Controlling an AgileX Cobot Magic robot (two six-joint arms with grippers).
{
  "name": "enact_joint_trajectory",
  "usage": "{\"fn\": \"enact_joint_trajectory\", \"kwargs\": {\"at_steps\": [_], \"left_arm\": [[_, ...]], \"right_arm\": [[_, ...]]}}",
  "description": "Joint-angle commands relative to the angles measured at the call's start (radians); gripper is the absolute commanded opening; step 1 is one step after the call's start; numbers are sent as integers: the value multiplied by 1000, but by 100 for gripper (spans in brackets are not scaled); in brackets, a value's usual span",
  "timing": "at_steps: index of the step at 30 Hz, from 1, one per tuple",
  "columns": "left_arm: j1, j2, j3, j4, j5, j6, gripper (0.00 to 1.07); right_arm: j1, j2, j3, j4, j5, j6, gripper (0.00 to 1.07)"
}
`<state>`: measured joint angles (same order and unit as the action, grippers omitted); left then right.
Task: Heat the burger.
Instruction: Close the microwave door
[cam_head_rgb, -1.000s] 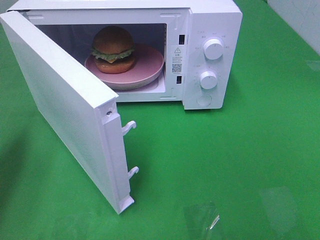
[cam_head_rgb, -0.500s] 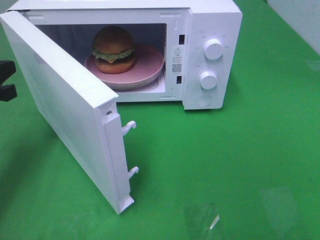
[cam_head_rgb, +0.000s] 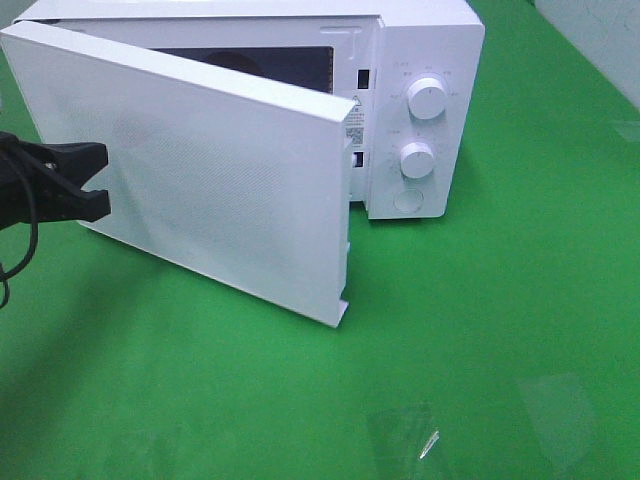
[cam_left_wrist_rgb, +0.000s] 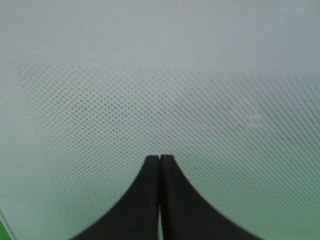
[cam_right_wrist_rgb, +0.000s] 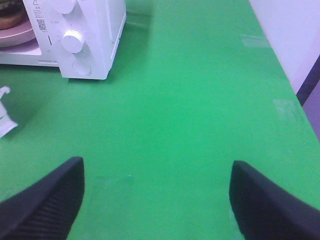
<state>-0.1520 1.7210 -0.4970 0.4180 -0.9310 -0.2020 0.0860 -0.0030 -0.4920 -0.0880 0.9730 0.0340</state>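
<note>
The white microwave stands at the back of the green table. Its door is swung most of the way shut and hides the burger in the high view. My left gripper is shut, and its tips press on the door's dotted outer face. In the right wrist view a sliver of the burger shows on the pink plate inside the microwave. My right gripper is open and empty, above the table and away from the microwave.
Two round knobs and a round button sit on the microwave's right panel. Green table spreads in front and to the right. A white wall borders the table's right side.
The door has swung from wide open to most of the way shut. My left gripper came in from the left edge and now pushes on the door. The burger is now hidden in the high view.
</note>
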Motion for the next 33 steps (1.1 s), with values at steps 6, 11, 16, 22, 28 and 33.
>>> {"fn": "enact_joint_trajectory", "kwargs": {"at_steps": [6, 11, 16, 22, 28, 33], "left_arm": [[-107, 61, -46, -156, -34, 38, 0], [-178, 102, -126, -223, -25, 38, 0], [-199, 118, -159, -255, -4, 38, 0], [-248, 173, -253, -326, 33, 40, 0], [-291, 206, -342, -353, 86, 67, 0], [-318, 236, -404, -363, 108, 67, 0]], "right_arm": [[-4, -28, 1, -3, -12, 4, 76], [-4, -28, 1, -3, -12, 4, 76], [-4, -28, 1, -3, -12, 4, 76], [-4, -28, 1, -3, -12, 4, 76], [-4, -28, 1, -3, -12, 4, 76], [-4, -28, 1, -3, -12, 4, 76]]}}
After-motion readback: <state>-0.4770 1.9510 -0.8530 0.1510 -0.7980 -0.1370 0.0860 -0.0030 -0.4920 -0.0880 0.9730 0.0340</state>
